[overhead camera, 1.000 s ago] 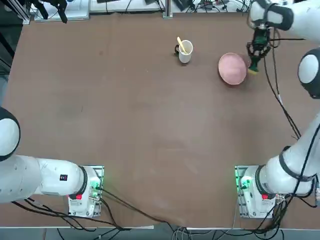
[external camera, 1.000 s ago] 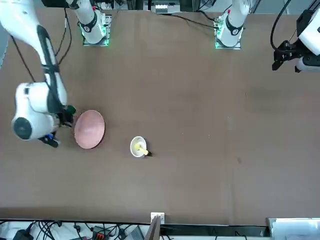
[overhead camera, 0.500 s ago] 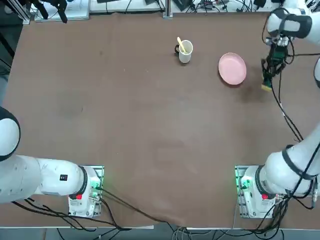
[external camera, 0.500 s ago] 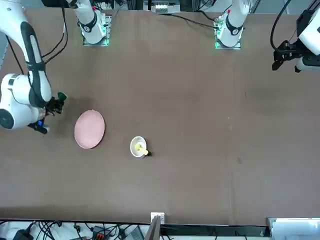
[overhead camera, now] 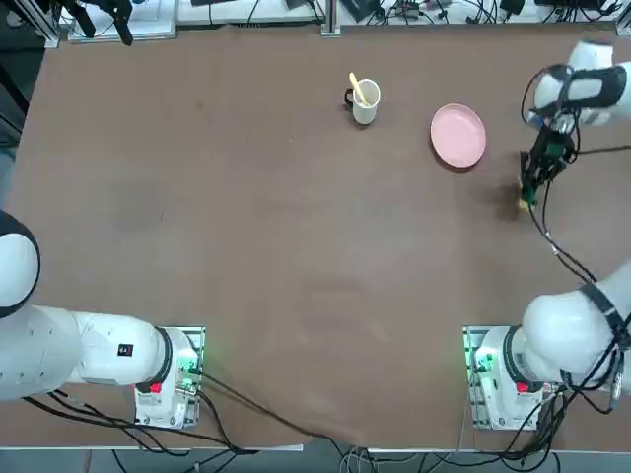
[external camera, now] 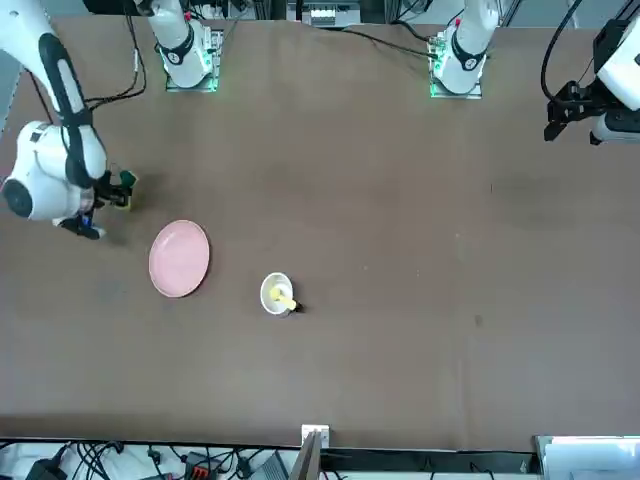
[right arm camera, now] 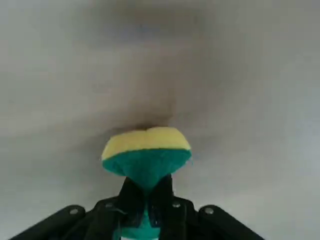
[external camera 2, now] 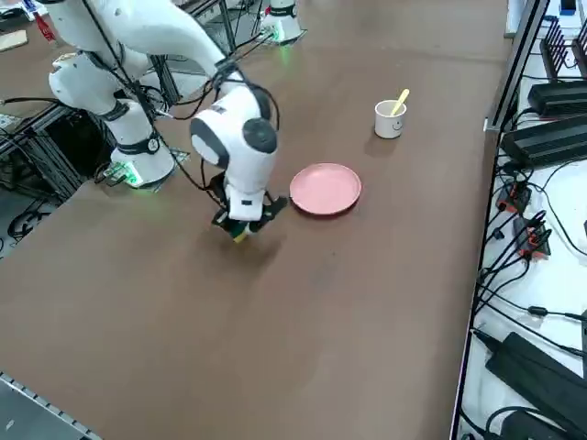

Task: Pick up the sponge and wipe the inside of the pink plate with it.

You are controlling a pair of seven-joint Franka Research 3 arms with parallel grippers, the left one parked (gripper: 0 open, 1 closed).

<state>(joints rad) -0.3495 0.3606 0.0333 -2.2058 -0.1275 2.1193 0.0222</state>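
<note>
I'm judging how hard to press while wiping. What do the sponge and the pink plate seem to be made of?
The sponge, pinched in the right gripper, looks like soft foam: its yellow and green layers bulge out past the jaws. The pink plate looks rigid, smooth and matte, probably plastic, though glazed ceramic can't be ruled out.

The sponge [right arm camera: 146,152] looks like soft foam, with a rough green layer over a finer yellow layer. The pink plate [overhead camera: 458,135] seems smooth matt plastic. The table [overhead camera: 276,227] has a matt brown surface.
</note>
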